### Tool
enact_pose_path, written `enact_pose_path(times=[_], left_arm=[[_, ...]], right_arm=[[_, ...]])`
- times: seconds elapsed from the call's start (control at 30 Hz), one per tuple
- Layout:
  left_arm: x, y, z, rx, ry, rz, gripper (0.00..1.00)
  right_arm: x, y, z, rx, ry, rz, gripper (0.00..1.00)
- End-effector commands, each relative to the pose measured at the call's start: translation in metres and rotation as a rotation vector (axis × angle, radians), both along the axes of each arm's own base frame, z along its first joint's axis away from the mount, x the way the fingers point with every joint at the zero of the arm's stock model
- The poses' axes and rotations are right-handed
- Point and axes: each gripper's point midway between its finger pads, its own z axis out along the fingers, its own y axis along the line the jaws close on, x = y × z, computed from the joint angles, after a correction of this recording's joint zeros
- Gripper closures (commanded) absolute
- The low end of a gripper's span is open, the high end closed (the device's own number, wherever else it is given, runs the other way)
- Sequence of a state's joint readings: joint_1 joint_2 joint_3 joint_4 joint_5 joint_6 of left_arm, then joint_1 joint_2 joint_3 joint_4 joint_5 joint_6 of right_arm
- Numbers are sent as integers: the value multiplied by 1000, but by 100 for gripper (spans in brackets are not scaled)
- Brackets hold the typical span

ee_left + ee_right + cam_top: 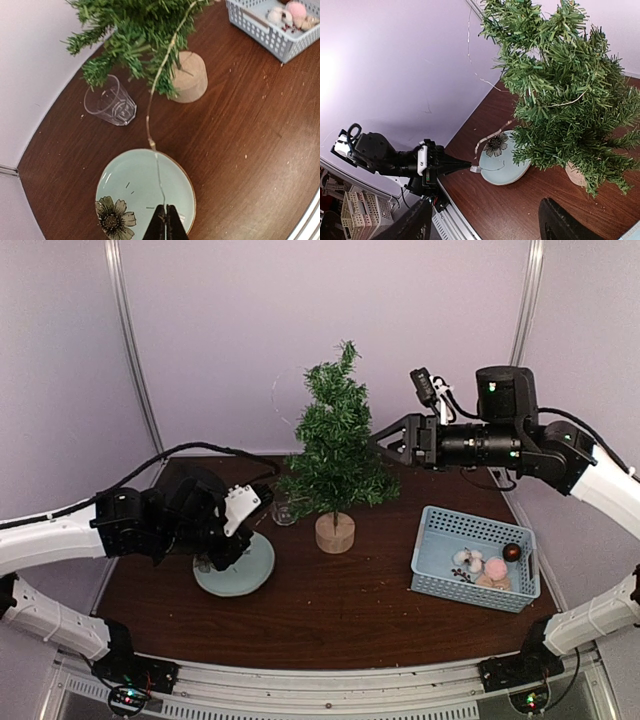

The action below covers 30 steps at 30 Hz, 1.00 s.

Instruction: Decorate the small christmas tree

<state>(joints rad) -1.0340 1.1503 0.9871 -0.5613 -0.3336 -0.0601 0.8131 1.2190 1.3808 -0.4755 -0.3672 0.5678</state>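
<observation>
The small christmas tree [335, 445] stands mid-table on a wood stump base [335, 533]; it also shows in the left wrist view [135, 35] and the right wrist view [560, 95]. A thin pale wire [159, 80] runs from the tree's branches down across a light-blue flowered plate [125, 185]. My left gripper [165, 210] is shut on the wire's lower end high above the plate [255, 575]. My right gripper [378, 440] hovers at the tree's right side near mid-height, open, its fingers [415, 225] wide apart with nothing between them.
A clear drinking glass [111, 102] stands left of the stump base. A blue plastic basket [430, 560] at the right holds pink and white pompoms and a dark red ball [511, 552]. The back wall is close behind the tree.
</observation>
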Motion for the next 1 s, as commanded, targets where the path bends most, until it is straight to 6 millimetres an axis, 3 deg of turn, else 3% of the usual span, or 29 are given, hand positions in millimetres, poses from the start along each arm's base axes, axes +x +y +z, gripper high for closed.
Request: enact_pose_path(times=[0.0, 0.17, 0.3, 0.5, 0.77, 0.83, 0.97], left_arm=[[-4, 3, -16, 173, 9, -94, 100], [9, -1, -13, 213, -29, -75, 100], [29, 0, -5, 138, -28, -6, 100], [76, 18, 5, 75, -48, 90, 100], [143, 19, 19, -6, -122, 126, 100], [148, 13, 23, -17, -143, 93, 100], [138, 4, 32, -56, -169, 12, 100]], right_arm=[[7, 2, 4, -24, -33, -5, 27], [12, 13, 9, -7, -38, 16, 34], [18, 19, 11, 0, -39, 11, 37], [26, 17, 6, -16, -37, -30, 37], [28, 11, 4, -32, -38, -60, 37], [28, 9, 5, -33, -43, -67, 37], [27, 8, 7, -32, -33, -74, 37]])
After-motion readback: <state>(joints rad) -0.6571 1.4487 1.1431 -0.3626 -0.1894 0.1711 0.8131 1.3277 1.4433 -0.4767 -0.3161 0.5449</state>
